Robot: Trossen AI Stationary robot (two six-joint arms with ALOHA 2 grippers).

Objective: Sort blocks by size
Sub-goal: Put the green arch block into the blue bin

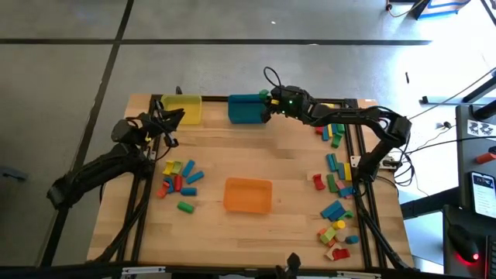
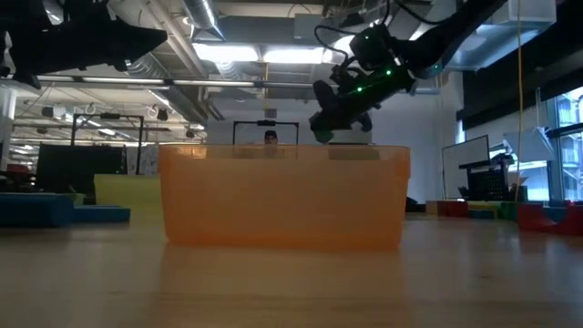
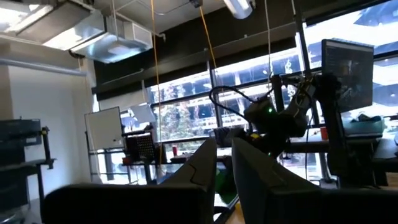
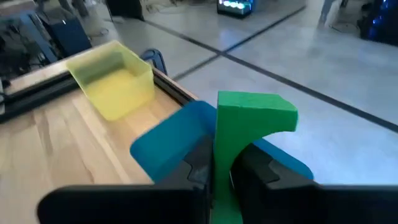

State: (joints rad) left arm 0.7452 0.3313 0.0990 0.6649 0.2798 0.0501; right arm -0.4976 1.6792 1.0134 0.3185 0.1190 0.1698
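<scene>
A: Item one, largest first?

B: The surface (image 1: 256, 151): pale wood planks, dark frame rails down both sides. It carries three bins: orange bin (image 1: 248, 194) near the middle of the front half, teal bin (image 1: 246, 108) at the middle of the far edge, yellow bin (image 1: 182, 108) toward the far left corner.

A: Arms?

B: Left hand (image 1: 172, 118) waits over the left side, just beside the yellow bin, fingers pressed together, empty. Right hand (image 1: 267, 107) hangs over the teal bin's right end, fingers narrow, clamped on a green block (image 4: 249, 134).

A: Describe that block.

B: Painted green wood, a tall flat-sided piece with a curved notch cut under its top, standing upright between the fingers. In the right wrist view it sits above the teal bin's rim, so it is probably about to be released there.

A: Handling?

B: Judged light, stiff and not fragile; smooth paint may be a little slippery. Grip across the thin part at the notch, as now, one finger inside the curve and the other on the flat back.

A: Remaining stock?

B: Loose blocks (image 1: 335, 174) in blue, green, red and yellow strung along the right edge, thickest toward the front right corner; a smaller cluster (image 1: 180, 180) left of the orange bin. Sorting looks far from finished.
</scene>
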